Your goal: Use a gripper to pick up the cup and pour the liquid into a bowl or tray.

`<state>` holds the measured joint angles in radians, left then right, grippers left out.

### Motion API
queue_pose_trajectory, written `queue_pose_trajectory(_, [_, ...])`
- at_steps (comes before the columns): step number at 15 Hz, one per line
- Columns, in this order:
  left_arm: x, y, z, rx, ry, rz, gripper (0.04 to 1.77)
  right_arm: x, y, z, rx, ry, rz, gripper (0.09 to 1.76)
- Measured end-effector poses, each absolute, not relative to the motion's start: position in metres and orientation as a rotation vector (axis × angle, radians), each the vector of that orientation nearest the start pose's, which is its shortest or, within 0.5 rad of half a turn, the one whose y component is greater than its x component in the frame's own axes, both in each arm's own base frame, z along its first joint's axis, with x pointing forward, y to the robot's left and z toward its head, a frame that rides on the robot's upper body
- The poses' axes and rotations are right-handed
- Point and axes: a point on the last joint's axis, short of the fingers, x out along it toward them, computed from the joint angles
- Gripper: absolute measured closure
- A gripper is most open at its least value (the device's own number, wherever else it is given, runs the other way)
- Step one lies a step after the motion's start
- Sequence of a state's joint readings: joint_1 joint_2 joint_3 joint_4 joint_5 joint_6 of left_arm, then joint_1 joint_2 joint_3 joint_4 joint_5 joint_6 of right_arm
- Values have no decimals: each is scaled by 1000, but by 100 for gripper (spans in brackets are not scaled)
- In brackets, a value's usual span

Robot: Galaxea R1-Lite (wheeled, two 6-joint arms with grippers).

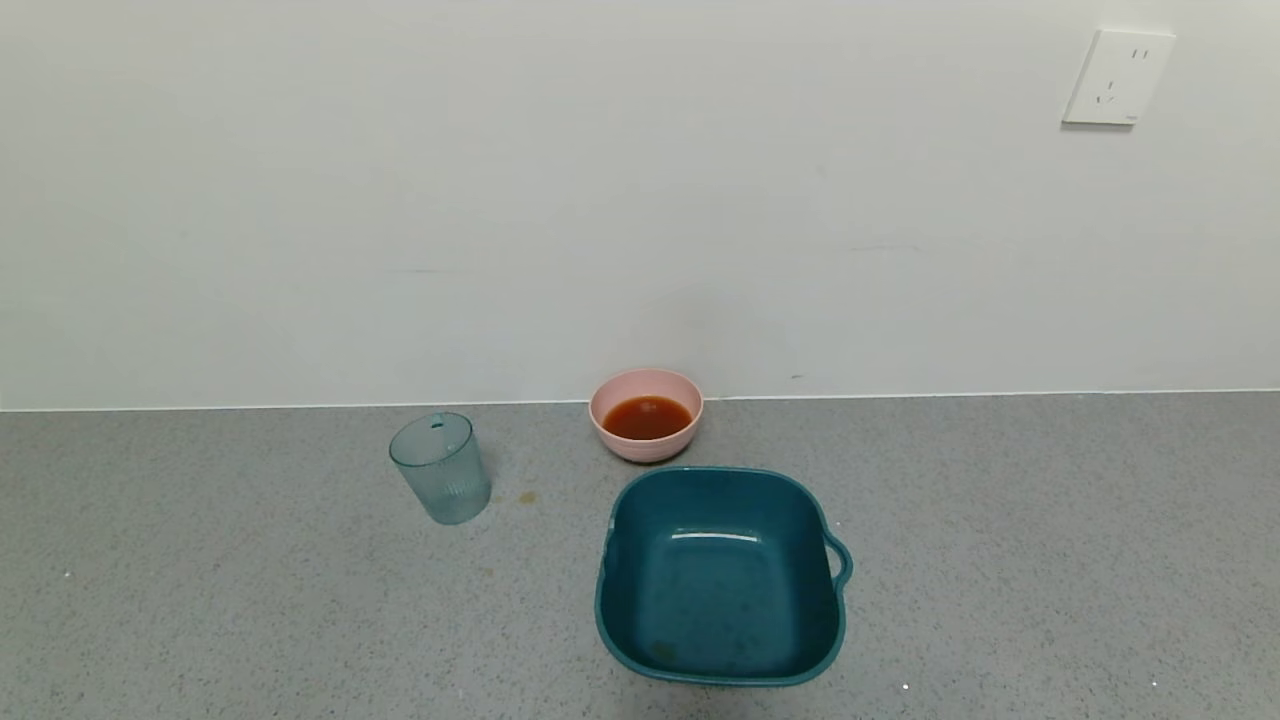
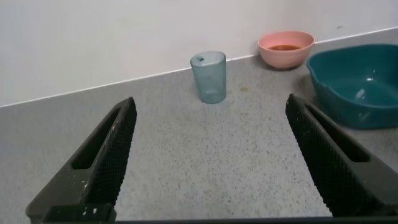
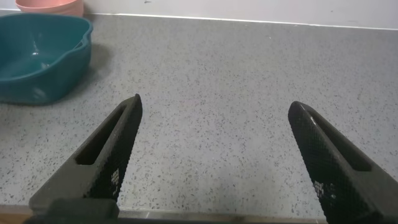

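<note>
The pale blue-green ribbed cup [image 1: 441, 468] stands upright on the grey counter, left of centre, and looks empty. It also shows in the left wrist view [image 2: 208, 77]. The pink bowl [image 1: 646, 415] sits by the wall and holds the orange-red liquid [image 1: 647, 418]. The bowl also shows in the left wrist view [image 2: 286, 48] and at the edge of the right wrist view [image 3: 51, 6]. My left gripper [image 2: 210, 106] is open and empty, well short of the cup. My right gripper [image 3: 214, 106] is open and empty over bare counter. Neither gripper shows in the head view.
A dark teal square basin [image 1: 722, 576] with a handle sits in front of the pink bowl, empty. It also shows in the left wrist view [image 2: 357, 81] and the right wrist view [image 3: 38, 59]. A small brownish spot [image 1: 526, 497] marks the counter right of the cup. A wall socket [image 1: 1117, 77] is at upper right.
</note>
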<state>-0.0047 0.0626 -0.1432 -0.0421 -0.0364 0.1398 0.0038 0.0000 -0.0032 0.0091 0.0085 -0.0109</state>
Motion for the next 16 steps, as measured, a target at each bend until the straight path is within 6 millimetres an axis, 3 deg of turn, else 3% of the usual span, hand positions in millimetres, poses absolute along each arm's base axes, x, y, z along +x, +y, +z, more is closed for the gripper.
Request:
queue_pose_trajectory(6, [-23,-1,85,144,-72,-28,9,-23,0,75,-10,6,13,14])
queue_pose_trajectory(16, [-23,0,75,64,6,-29,9,-23,0,75,-5,7,11,14])
